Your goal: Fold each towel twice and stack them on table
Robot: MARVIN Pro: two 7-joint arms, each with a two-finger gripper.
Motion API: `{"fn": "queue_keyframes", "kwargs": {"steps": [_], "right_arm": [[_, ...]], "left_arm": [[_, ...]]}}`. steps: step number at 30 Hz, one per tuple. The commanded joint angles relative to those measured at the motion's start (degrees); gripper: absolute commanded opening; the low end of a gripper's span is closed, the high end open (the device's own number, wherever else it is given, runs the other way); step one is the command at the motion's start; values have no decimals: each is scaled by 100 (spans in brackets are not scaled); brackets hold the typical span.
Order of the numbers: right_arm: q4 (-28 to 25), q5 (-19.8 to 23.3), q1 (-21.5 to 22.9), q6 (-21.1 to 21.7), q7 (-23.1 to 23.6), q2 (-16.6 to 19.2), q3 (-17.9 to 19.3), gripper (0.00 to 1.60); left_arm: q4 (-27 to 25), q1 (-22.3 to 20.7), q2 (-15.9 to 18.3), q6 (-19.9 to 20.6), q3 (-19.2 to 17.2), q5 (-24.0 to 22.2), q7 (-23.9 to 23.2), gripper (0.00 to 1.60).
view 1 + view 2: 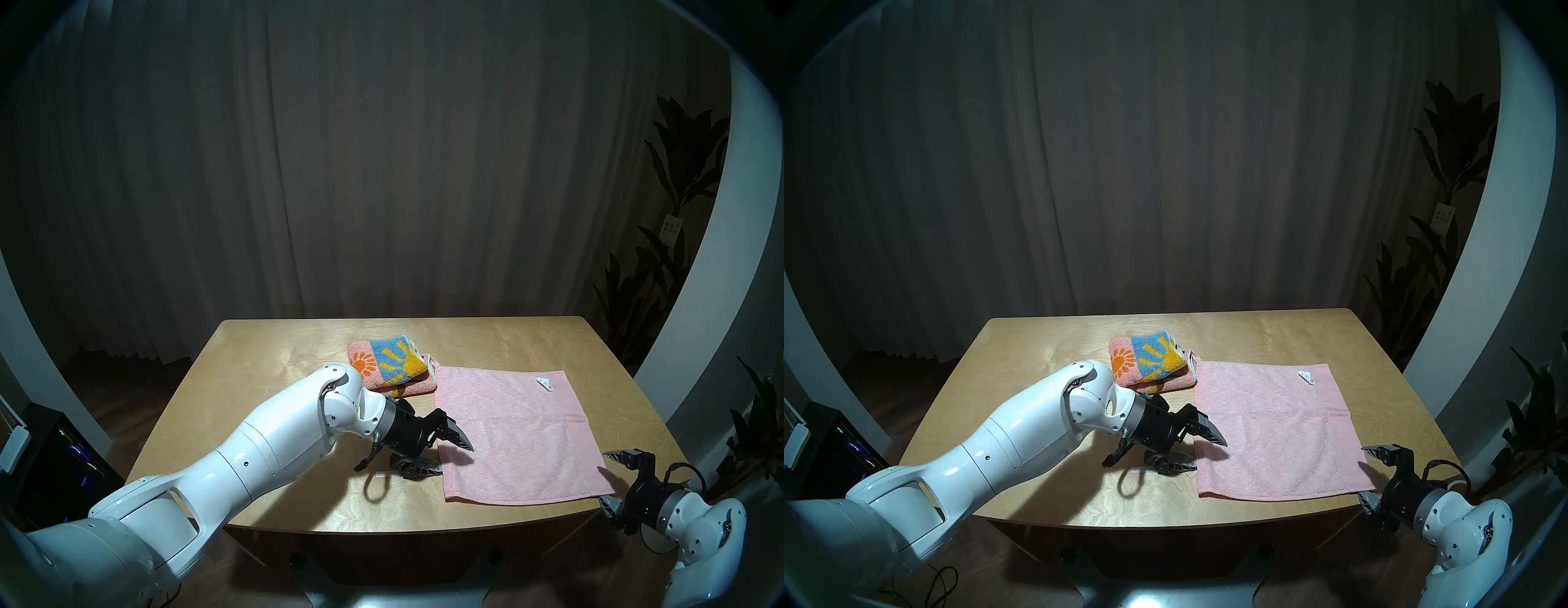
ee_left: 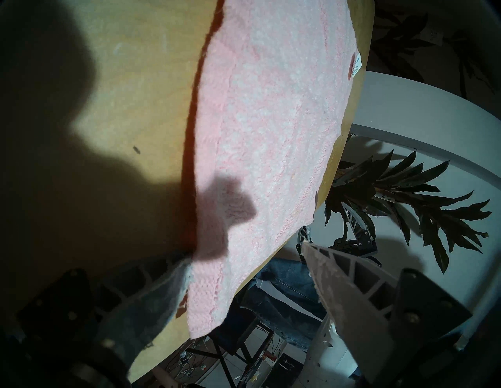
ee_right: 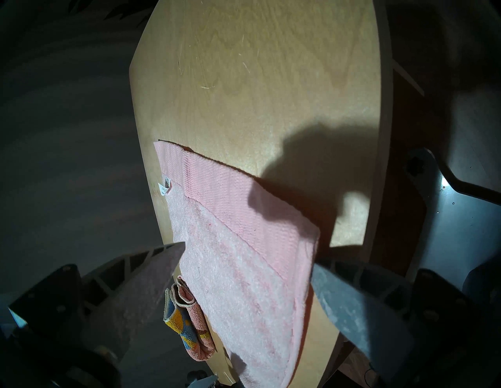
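The pale pink towel point(image 1: 509, 429) point(image 1: 1267, 424) lies spread flat on the right half of the table point(image 1: 275, 382), its white tag point(image 1: 544, 384) at the far edge. The sunflower towel point(image 1: 390, 365) point(image 1: 1149, 361) sits folded just left of its far left corner. My left gripper point(image 1: 456, 459) point(image 1: 1210, 455) is open at the pink towel's left edge near the front corner, one finger above the cloth and one at table level. My right gripper point(image 1: 602, 477) point(image 1: 1361, 471) is open at the front right corner. In the wrist views the pink towel point(image 2: 265, 108) point(image 3: 230, 216) lies ahead of the open left gripper point(image 2: 245, 252) and the open right gripper point(image 3: 249, 253).
The pink towel's front right corner reaches the table's edge. A leafy plant point(image 1: 679, 212) stands to the right and a dark curtain hangs behind. A lit computer case point(image 1: 63, 458) sits on the floor at the left. Jeans-clad legs point(image 2: 284, 284) show beyond the table edge.
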Motion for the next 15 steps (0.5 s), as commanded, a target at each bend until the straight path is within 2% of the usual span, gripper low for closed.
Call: {"fn": "queue_keyframes", "kwargs": {"steps": [1,3,4,6,8,9,11,15], "right_arm": [[10,-57,-75,-13,-110,4,-38,160],[21,-55,-78,-2,-124,5,-62,160],[28,-61,-78,9,-122,9,-70,137],[30,-60,-69,20,-145,22,-95,117],[18,-55,-49,5,-191,32,-116,117],[17,-54,-43,13,-205,46,-128,127],[29,-50,-36,39,-211,62,-159,130],[44,-63,-33,82,-200,85,-207,110]], "left_arm": [[150,71,153,-13,313,-172,0,160],[161,68,205,-13,308,-228,5,160],[154,63,237,-13,318,-223,-9,160],[144,92,310,-13,270,-253,-8,160],[86,108,407,-13,266,-287,-55,160],[51,114,448,-13,262,-296,-66,160],[-2,139,511,-13,236,-328,-99,160],[-59,202,581,-13,223,-376,-137,160]]}}
